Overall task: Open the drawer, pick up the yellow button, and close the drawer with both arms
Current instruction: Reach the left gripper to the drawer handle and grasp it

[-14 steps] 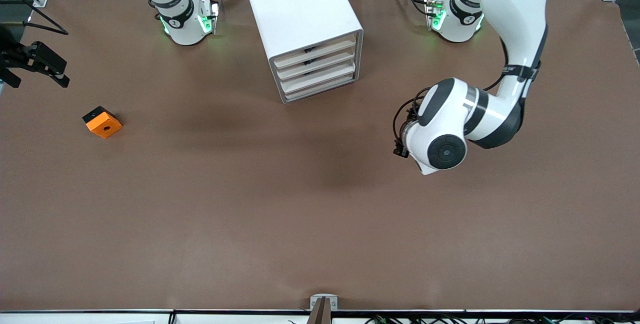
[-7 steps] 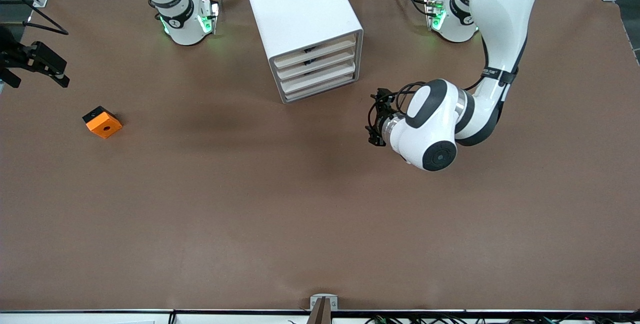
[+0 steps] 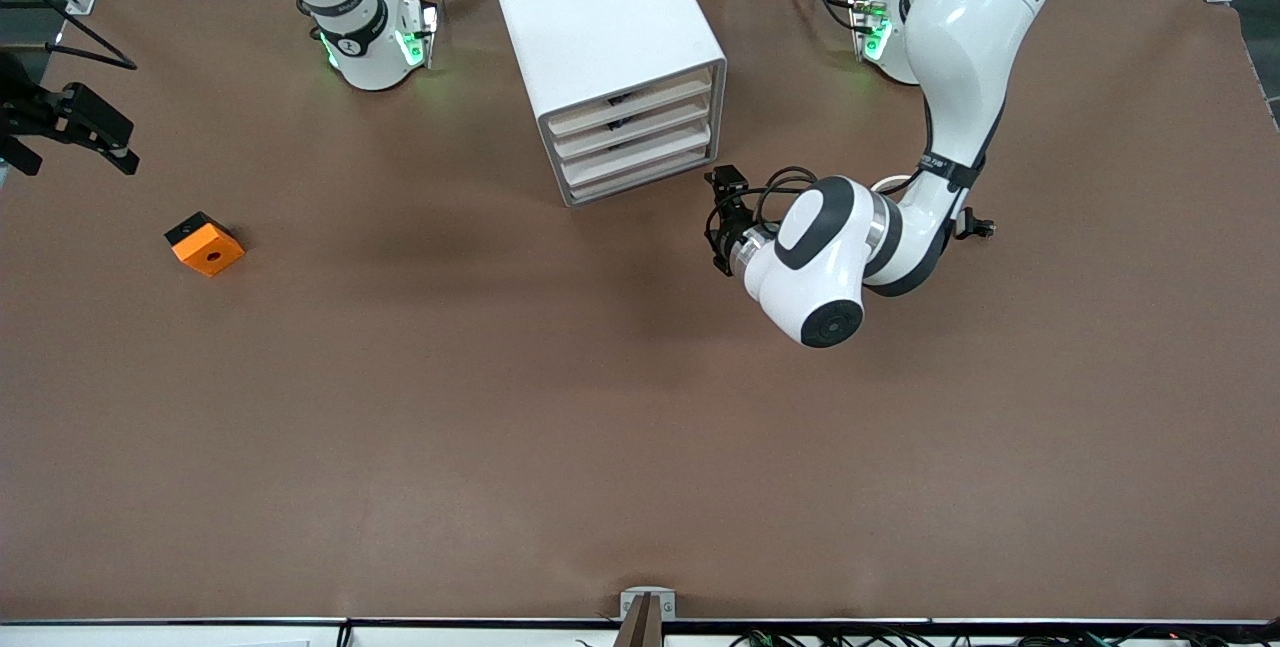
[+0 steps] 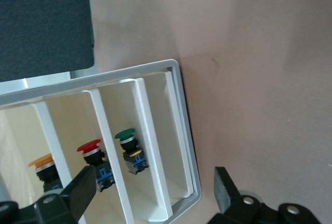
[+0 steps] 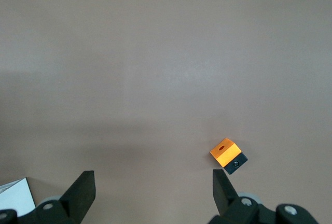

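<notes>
The white cabinet (image 3: 600, 7) stands at the table's middle, near the arm bases. All four cream-fronted drawers sit flush, and the uppermost drawer (image 3: 632, 103) is shut. In the left wrist view the orange-capped button (image 4: 42, 161) shows inside the uppermost drawer (image 4: 23, 130), beside a red-capped one (image 4: 89, 147) and a green-capped one (image 4: 125, 134) in lower drawers. My left gripper (image 3: 713, 219) is open and empty, just off the cabinet front's lower corner at the left arm's end; in its own view (image 4: 154, 195) its jaws frame that corner. My right gripper (image 3: 70, 142) waits open and empty at the right arm's end of the table.
An orange square block (image 3: 205, 244) with a hole lies on the brown table (image 3: 500, 407) near the right gripper; it also shows in the right wrist view (image 5: 229, 154). A white corner (image 5: 13, 195) shows at that view's edge.
The left arm has swung toward the cabinet, bringing its open gripper close to the drawer fronts. The right arm and the block have not moved.
</notes>
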### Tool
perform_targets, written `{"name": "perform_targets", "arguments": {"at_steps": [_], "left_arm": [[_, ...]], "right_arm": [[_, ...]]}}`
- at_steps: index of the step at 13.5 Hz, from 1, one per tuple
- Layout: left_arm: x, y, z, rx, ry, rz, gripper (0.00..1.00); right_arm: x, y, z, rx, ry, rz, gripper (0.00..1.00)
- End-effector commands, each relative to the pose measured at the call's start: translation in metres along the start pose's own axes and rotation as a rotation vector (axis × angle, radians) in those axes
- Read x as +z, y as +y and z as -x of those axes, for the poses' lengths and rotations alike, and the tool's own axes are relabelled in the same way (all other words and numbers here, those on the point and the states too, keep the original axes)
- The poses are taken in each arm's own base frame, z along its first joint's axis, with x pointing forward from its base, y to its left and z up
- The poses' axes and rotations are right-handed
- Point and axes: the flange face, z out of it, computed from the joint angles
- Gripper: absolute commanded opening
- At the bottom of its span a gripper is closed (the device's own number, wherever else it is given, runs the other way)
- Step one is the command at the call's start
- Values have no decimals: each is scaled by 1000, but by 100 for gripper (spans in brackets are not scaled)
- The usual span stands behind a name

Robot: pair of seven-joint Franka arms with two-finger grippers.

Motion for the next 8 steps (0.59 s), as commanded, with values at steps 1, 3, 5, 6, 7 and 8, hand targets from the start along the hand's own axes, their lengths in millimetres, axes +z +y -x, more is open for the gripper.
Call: {"name": "perform_targets", "arguments": {"at_steps": [1, 3, 5, 6, 7, 8], "left_arm": [[-8, -13, -2, -32, 19, -61, 100], [-30, -15, -16, -31, 17, -101, 100], [-20, -14, -13, -23, 28, -115, 100], [-15, -9, -14, -14, 26, -127, 100], [-4, -4, -11, -5, 11, -162, 100], [0, -7, -4, 1, -14, -188, 100]], "right_arm": [[-3, 2, -2, 2, -1, -20, 100], [-4, 2, -2, 3, 0, -19, 100], [-3, 2, -2, 2, -1, -20, 100], [-3, 2, -2, 2, -3, -20, 100], [-3, 2, -2, 2, -3, -20, 100], [-3, 2, -2, 3, -3, -20, 100]]}}
